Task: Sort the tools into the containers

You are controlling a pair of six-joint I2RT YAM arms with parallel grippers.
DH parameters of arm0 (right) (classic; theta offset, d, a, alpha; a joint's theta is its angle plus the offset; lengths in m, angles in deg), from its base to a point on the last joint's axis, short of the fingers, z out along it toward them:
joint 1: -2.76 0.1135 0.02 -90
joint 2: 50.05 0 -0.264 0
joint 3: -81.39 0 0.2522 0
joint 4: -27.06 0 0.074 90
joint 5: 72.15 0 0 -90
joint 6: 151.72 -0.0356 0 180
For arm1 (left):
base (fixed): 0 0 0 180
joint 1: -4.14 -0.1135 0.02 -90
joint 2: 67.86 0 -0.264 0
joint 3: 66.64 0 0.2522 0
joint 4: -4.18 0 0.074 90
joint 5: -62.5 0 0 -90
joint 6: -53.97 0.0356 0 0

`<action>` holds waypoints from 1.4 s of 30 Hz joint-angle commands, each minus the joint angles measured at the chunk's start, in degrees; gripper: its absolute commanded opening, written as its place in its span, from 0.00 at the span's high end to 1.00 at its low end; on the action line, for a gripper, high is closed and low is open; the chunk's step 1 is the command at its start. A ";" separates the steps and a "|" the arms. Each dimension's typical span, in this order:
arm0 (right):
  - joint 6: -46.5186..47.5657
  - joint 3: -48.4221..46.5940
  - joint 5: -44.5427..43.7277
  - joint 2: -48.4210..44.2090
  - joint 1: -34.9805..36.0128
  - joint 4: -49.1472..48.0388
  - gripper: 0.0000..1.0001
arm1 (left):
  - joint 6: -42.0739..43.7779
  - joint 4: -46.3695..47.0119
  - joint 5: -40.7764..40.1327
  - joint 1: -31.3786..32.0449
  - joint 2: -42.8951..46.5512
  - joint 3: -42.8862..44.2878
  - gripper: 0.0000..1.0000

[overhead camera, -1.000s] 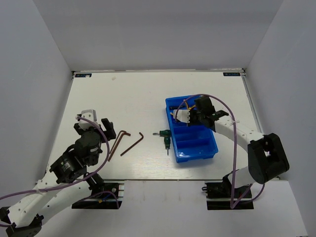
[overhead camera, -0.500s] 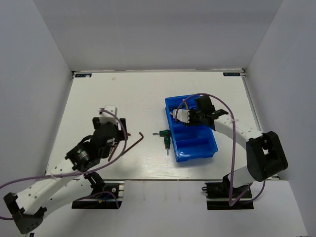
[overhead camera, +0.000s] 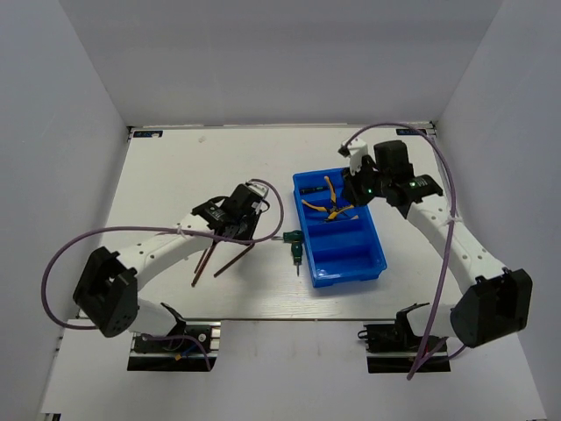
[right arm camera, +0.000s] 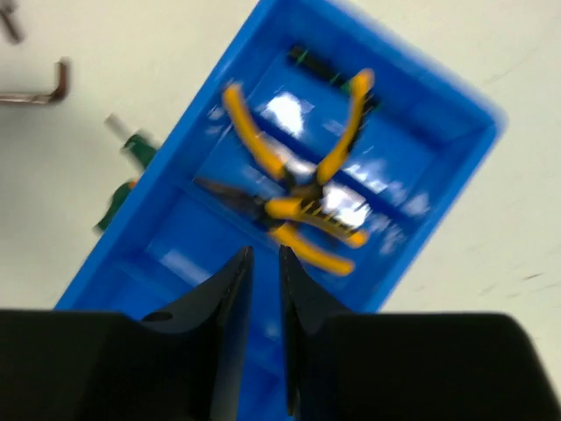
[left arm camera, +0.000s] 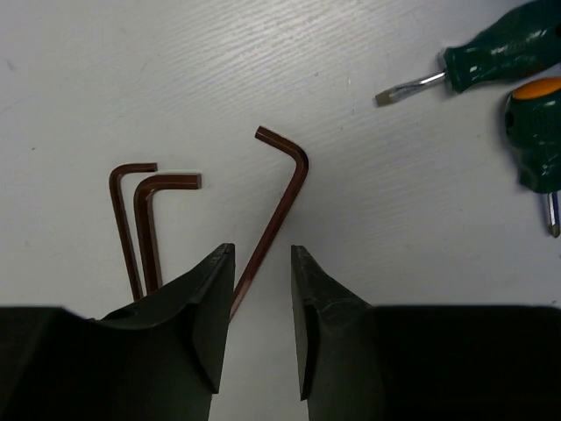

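Three brown hex keys lie on the table. One hex key [left arm camera: 282, 197] has its long shank running between the fingers of my left gripper [left arm camera: 261, 250], which is open and low over it; the jaws are well apart and not touching it. The other two [left arm camera: 138, 224] lie just left of it. Two green-handled tools [overhead camera: 295, 243] lie left of the blue tray [overhead camera: 372, 246]. Two yellow-handled pliers [right arm camera: 302, 206] lie crossed in the tray's far half, beside a dark thin tool [overhead camera: 309, 187]. My right gripper [right arm camera: 265, 250] hovers above the tray, narrowly open and empty.
The green screwdriver [left arm camera: 495, 57] and the stubby green tool with an orange end [left arm camera: 535, 132] sit right of the hex keys, between them and the tray's wall [right arm camera: 158, 180]. The tray's near compartments [overhead camera: 346, 254] hold nothing.
My left arm has reached forward and right to the hex keys, and its jaws have narrowed. My right gripper has risen out of the tray, leaving the pliers there.
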 commanded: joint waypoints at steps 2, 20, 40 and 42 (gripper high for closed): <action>-6.87 6.46 8.52 -6.31 -0.88 4.17 0.75 | 3.06 -0.30 8.24 -2.27 -3.06 2.09 0.54; -8.27 11.58 11.25 -13.36 -6.51 2.32 0.76 | 8.16 4.53 17.39 -7.90 -15.54 -0.37 0.56; -8.80 12.28 13.62 -15.20 -9.32 2.32 0.75 | 8.16 2.34 16.16 -6.76 -24.07 -0.90 0.96; -8.62 12.37 14.67 -15.29 -9.50 2.58 0.60 | 8.16 1.81 14.68 -6.76 -23.29 -0.37 1.00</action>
